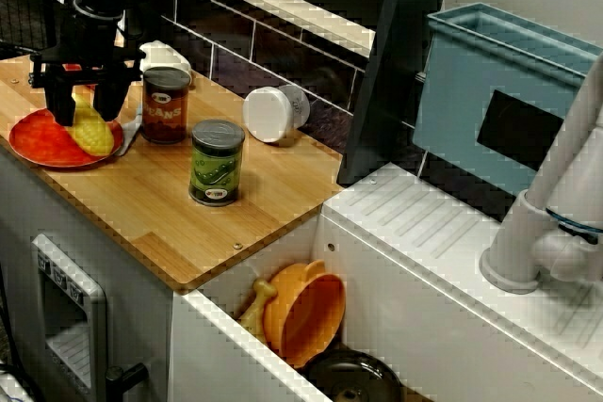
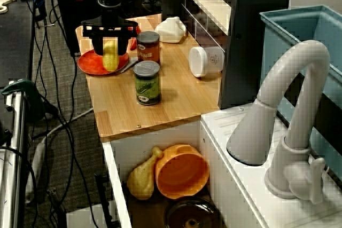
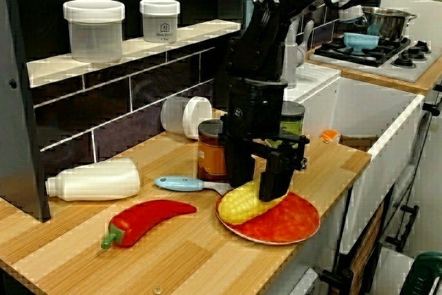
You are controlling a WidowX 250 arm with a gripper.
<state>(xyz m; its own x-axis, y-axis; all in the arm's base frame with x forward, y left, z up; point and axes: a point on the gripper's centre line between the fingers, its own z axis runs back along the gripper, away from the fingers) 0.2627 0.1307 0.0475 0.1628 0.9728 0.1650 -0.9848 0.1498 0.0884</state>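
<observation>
The hand (image 1: 86, 116) is lowered over the red plate (image 1: 36, 144) at the left end of the wooden desk (image 1: 141, 197), seen in the view from the sink side. Its two black fingers (image 1: 62, 105) stand apart, one on either side of the yellow corn cob (image 1: 95, 136). Whether they press on the cob or only straddle it, I cannot tell. The cob lies on the plate, its lower end resting on the red surface.

Just right of the plate stands a brown can (image 1: 166, 105), and nearer and further right a green can (image 1: 217, 162), both upright and apart from each other. A white jar (image 1: 275, 113) lies on its side near the far wall.

In the view from the desk's end, a blue-handled utensil (image 3: 178, 184) lies just left of the plate, a red pepper (image 3: 145, 217) lies near it on the desk, and a white bottle (image 3: 93, 179) lies on its side by the wall. Two lidded jars (image 3: 94, 29) stand on the shelf above.

In the view from the sink side, an orange bowl (image 1: 306, 313) leans in the sink below the desk's right edge
</observation>
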